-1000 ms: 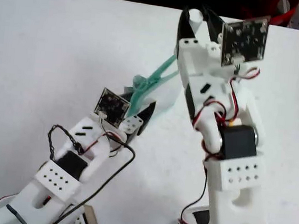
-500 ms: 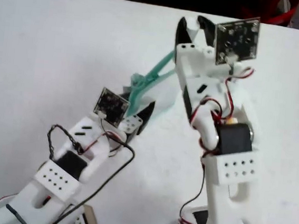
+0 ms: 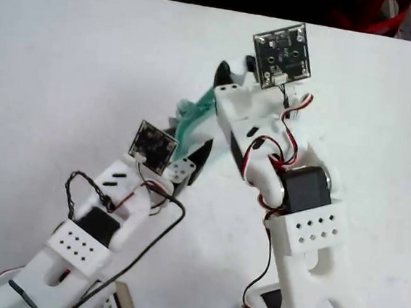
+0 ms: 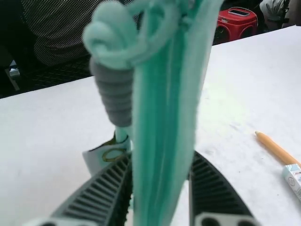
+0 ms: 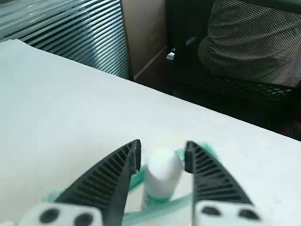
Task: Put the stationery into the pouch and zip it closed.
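the green pouch (image 4: 164, 94) is clenched by its edge in the left pincer (image 4: 160, 160) and held upright, apparently so that its mouth is kept steady. a white stick (image 5: 162, 176) is grasped in the right pincer (image 5: 162, 143), with the pouch just beneath its tips, likely for dropping in. a pencil (image 4: 275, 147) is left on the table (image 4: 56, 132) beyond the left pincer.
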